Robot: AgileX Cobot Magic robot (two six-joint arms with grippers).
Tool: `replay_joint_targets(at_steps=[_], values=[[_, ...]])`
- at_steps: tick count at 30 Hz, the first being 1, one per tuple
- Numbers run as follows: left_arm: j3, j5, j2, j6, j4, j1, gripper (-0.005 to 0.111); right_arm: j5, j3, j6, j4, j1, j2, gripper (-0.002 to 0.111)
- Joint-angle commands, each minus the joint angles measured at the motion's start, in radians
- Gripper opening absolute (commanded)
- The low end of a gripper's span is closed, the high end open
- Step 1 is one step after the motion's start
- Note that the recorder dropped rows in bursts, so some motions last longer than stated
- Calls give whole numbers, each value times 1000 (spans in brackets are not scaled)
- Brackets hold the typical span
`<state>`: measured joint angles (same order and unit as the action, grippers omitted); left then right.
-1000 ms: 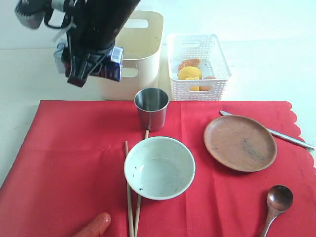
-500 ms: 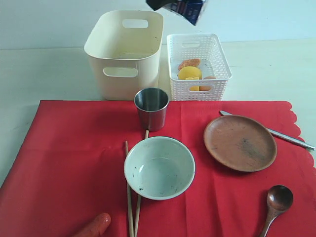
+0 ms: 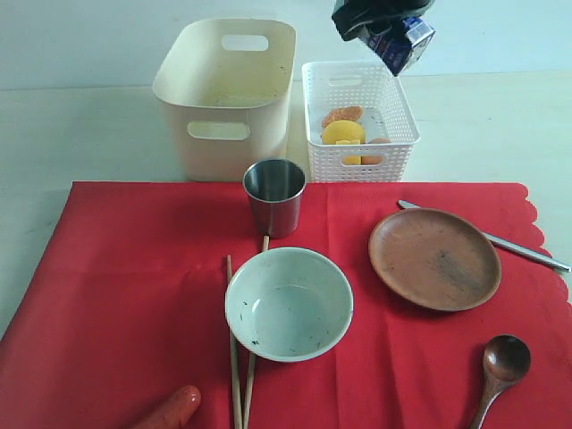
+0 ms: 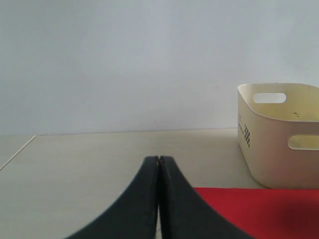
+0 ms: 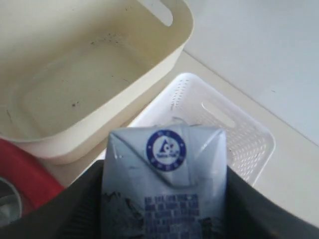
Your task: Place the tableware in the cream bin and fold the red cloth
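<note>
The red cloth (image 3: 116, 295) lies spread flat. On it stand the steel cup (image 3: 274, 195), the white speckled bowl (image 3: 289, 304) and the brown plate (image 3: 435, 258), with the wooden spoon (image 3: 502, 365), chopsticks (image 3: 234, 357) and metal knife (image 3: 527, 250) lying beside them. The cream bin (image 3: 228, 98) stands behind the cloth with nothing in it. My right gripper (image 3: 380, 22) is shut on a blue milk carton (image 5: 164, 184), held high over the white lattice basket (image 3: 359, 121). The left gripper (image 4: 159, 159) is shut on nothing, held high, facing the cloth's corner (image 4: 264, 209) and the bin (image 4: 279, 139); the exterior view does not show it.
The white basket holds a lemon (image 3: 343, 132) and other food. A sausage (image 3: 170, 409) lies on the cloth at its front edge, left of the chopsticks. The cream bin and the basket stand side by side with a narrow gap.
The arm with the milk carton has swung from the front left of the cream bin, up and to the right, and now hangs over the white basket. The tableware has not moved.
</note>
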<state>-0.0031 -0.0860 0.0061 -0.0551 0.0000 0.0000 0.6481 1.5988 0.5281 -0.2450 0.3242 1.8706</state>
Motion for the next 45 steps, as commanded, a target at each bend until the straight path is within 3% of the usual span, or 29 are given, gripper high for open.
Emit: replay_joint_targets(at_steps=[1, 8, 11, 18, 25, 29, 41, 45], values=[[3, -2, -6, -1, -14, 1, 3, -169, -5, -41, -29, -2, 87, 0], [3, -2, -6, -1, -14, 1, 3, -454, -5, -282, -18, -2, 255, 0], [3, -2, -6, -1, -14, 1, 3, -529, -5, -302, -16, -5, 314, 6], [3, -2, -6, -1, -14, 1, 3, -598, -5, -302, -16, -6, 385, 35], [3, -2, -6, -1, -14, 1, 3, -613, -5, -332, -16, -6, 386, 75], [3, -2, -6, -1, -14, 1, 3, -579, -5, -374, -16, -6, 384, 87], [3, -2, -6, -1, -14, 1, 3, -401, -5, -372, 46, -13, 265, 89], [3, -2, -6, -1, -14, 1, 3, -269, -5, -372, 46, -13, 204, 79]])
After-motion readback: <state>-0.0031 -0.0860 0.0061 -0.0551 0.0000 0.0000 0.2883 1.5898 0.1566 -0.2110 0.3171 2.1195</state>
